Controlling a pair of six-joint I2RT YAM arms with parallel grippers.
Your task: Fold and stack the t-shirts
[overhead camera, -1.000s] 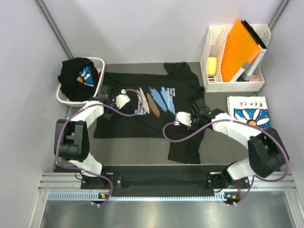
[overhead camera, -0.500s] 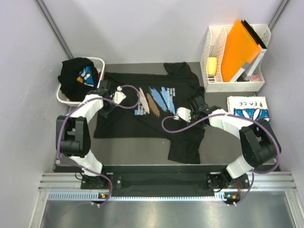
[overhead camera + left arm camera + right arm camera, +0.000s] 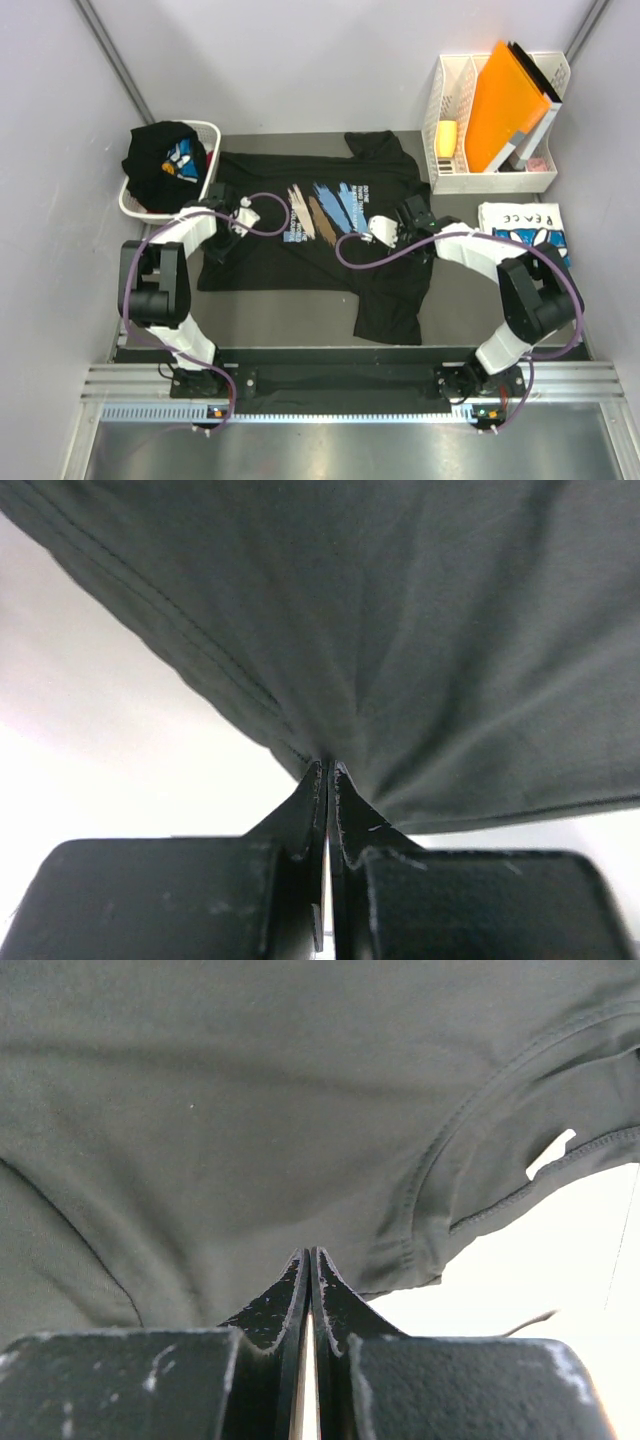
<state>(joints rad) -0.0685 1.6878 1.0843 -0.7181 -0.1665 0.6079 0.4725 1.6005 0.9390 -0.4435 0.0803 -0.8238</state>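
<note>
Left arm (image 3: pixel 185 232), right arm (image 3: pixel 478 256): white link shells, bulky black joint housings, black bases. Thin purple cable (image 3: pixel 287 210) runs off left arm's wrist; second purple cable (image 3: pixel 340 255) off right. White block near each wrist. Left fingers (image 3: pixel 303 815), right fingers (image 3: pixel 278 1308): matte black, wedge-shaped, tapering to thin tips, scuffed with pale scratches and flecks.

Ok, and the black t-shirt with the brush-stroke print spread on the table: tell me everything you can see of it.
The black t-shirt with blue, white and tan brush-stroke chest print looks like soft cotton with stitched hems. It lies print-up and sideways on the dark table, hem to the left, sleeves pointing far and near, fairly flat. The left gripper is shut on its hem edge, the right gripper on fabric near the neckline seam.
</note>
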